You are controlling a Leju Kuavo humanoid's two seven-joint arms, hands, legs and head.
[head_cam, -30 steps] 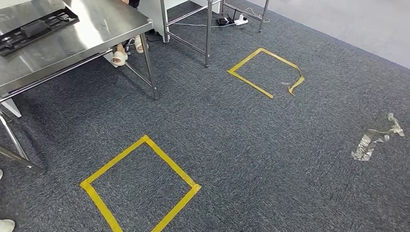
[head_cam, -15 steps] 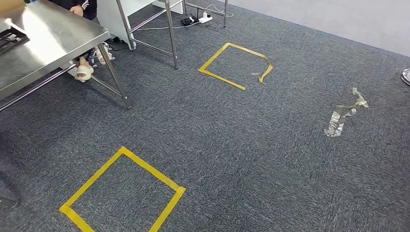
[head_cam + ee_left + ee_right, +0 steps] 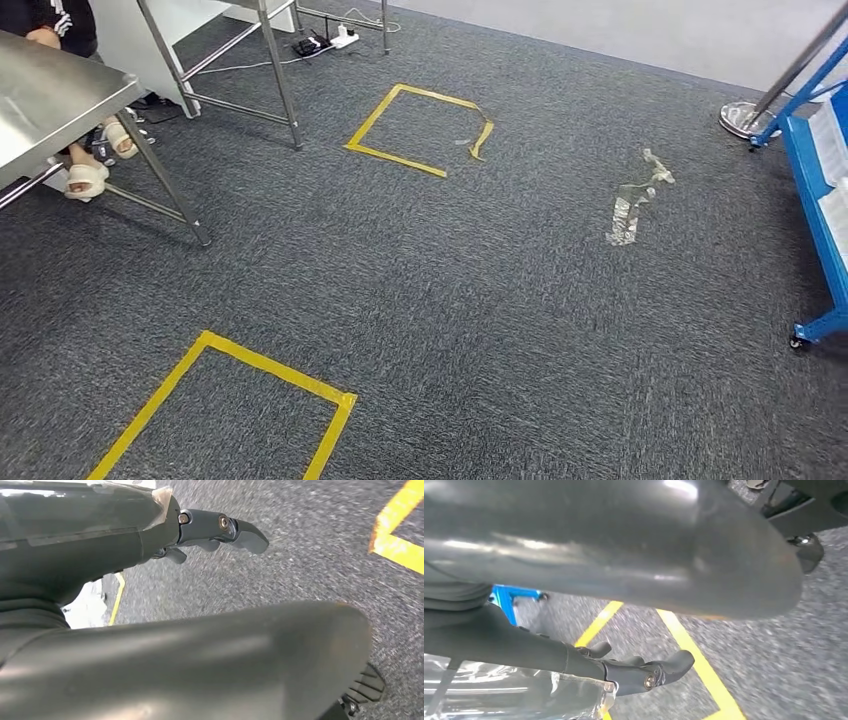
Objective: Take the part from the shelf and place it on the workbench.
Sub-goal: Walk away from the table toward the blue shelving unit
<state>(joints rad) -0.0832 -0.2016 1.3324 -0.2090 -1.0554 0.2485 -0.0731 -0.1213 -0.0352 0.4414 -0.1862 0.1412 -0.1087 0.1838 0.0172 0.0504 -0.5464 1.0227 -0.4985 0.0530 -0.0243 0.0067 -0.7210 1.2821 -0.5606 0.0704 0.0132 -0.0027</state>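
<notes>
No legible writing is visible. The left hand (image 3: 220, 530) and right hand (image 3: 644, 672) hang over the carpet (image 3: 480, 300), fingers loosely apart, holding nothing. A blue shelf (image 3: 815, 190) stands at the carpet's right edge, the desk (image 3: 45, 100) at the left; no part can be made out on either.

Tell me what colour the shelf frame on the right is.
Blue. The shelf frame shows best in the head view, at the right edge.

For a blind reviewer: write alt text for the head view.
Dark grey carpet with two yellow tape squares, one near and one farther. A steel workbench stands far left with a seated person's feet beneath; a blue shelf is at the right edge.
</notes>
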